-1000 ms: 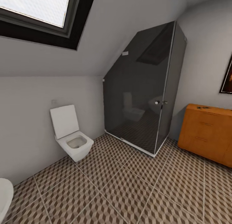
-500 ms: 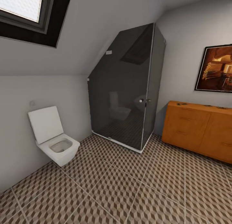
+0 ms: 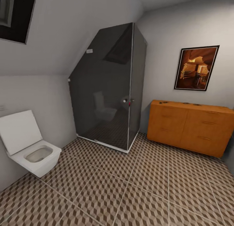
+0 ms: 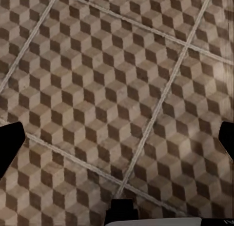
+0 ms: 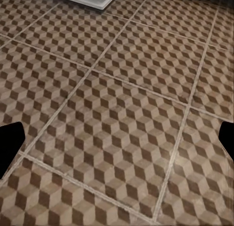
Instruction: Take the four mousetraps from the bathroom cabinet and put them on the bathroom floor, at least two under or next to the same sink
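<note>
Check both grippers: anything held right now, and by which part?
Nothing held. Left gripper and right gripper each show fingertips spread wide at the frame edges, with just bathroom floor between them.

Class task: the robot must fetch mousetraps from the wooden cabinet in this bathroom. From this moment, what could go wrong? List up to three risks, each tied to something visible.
1. The mousetraps appear as tiny dark specks on the cabinet top; they may be hard to locate and grasp.
2. The glass shower enclosure stands right beside the cabinet's left end, so a swinging arm might strike it.
3. The toilet juts over the bathroom floor; the base may clip it while turning.
</note>
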Motion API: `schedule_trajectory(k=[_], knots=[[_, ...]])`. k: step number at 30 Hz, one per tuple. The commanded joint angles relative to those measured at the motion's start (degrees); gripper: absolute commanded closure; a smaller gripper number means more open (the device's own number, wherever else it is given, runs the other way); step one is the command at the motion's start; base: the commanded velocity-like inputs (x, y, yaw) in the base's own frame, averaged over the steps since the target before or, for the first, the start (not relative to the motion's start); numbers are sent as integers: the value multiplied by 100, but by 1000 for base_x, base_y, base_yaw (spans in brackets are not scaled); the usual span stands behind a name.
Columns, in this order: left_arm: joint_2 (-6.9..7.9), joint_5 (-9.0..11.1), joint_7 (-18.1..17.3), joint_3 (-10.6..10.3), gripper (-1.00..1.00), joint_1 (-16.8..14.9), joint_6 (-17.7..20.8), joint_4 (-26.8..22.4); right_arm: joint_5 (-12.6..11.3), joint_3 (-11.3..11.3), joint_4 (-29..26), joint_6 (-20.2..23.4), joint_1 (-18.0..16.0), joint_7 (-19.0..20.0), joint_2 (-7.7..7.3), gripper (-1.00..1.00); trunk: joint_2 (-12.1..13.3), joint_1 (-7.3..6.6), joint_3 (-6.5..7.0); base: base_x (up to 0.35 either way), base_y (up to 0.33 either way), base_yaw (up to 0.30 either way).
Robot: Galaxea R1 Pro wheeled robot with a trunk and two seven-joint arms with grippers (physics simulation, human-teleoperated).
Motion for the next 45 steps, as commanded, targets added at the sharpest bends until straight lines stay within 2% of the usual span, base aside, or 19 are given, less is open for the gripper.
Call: schedule_trajectory(k=[1,40,45], knots=[[0,1,0,5,-100,4,-6,-14,33,4,9,-16,-5,-33,1,-100,-5,4,-6,93,-116,-292],[0,1,0,5,-100,5,-2,-18,33,4,9,-27,-5,-33,1,-100,-5,4,-103,93,-101,-292],[0,1,0,5,-100,6,-4,-18,33,4,9,-27,-5,-33,1,-100,-5,4,-109,97,-89,-165]])
